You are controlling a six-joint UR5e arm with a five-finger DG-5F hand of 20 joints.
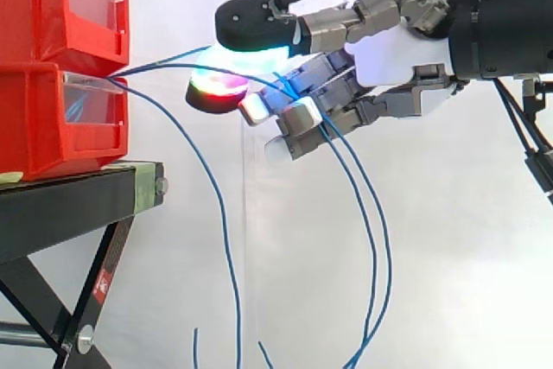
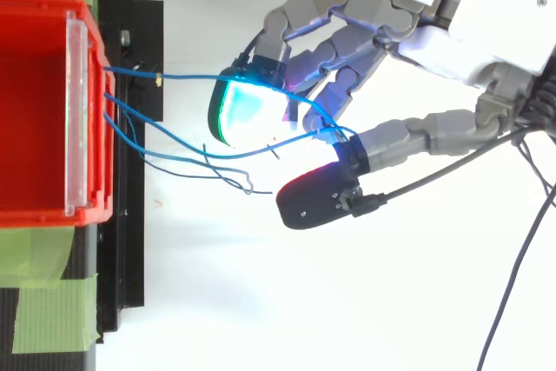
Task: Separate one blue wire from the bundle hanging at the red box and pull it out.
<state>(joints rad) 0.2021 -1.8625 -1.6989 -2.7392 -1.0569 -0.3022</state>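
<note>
One blue wire (image 2: 191, 76) runs nearly straight from the front lip of the red box (image 1: 52, 127) to my hand (image 1: 393, 58). It slips in between my glowing pads (image 1: 255, 23), crosses under my curled fingers (image 1: 302, 118) and drops off their far side in long strands toward the bottom of the side view. My hand is partly open round this wire, fingers bent over it, the thumb stretched out above.

The other wires (image 1: 224, 231) leave the same lip. They sag below my hand in loose arcs and cross one another between the box and my fingertips.

My hand hangs well apart from the box front and above the edge of the black bench (image 1: 78, 200). Open air before the white curtain (image 1: 467, 257) lies beneath it.
</note>
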